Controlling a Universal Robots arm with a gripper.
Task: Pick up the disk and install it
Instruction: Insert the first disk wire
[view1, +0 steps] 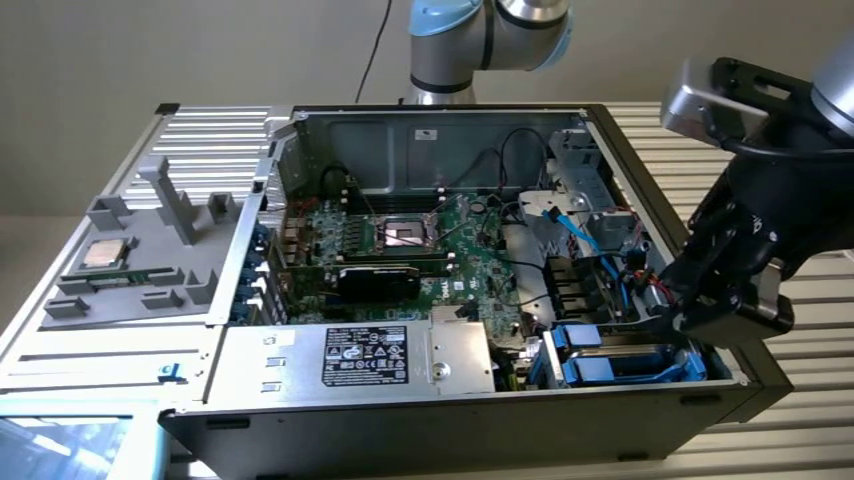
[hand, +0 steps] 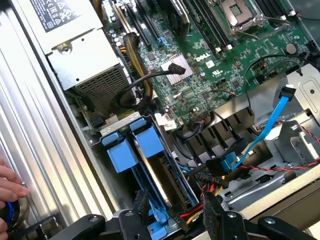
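The disk (hand: 167, 172) lies in the drive bay at the case's front corner, its blue carrier frame with two blue tabs (hand: 135, 145) facing the power supply. In the exterior view the disk (view1: 627, 355) sits low in the bay at the exterior view's right. My gripper (hand: 177, 210) hangs just over the disk's near end, its black fingers (hand: 142, 207) standing apart on either side. One finger is against the blue rail; the other stands clear among red and yellow wires. The gripper (view1: 681, 315) is open and holds nothing.
The silver labelled power-supply box (view1: 360, 355) borders the bay. Blue SATA cables (hand: 272, 120) and red wires run beside it. The motherboard (view1: 414, 240) fills the case. A CPU chip (view1: 107, 252) rests on a grey tray outside. A person's hand (hand: 10, 185) touches a round black device on the ribbed table.
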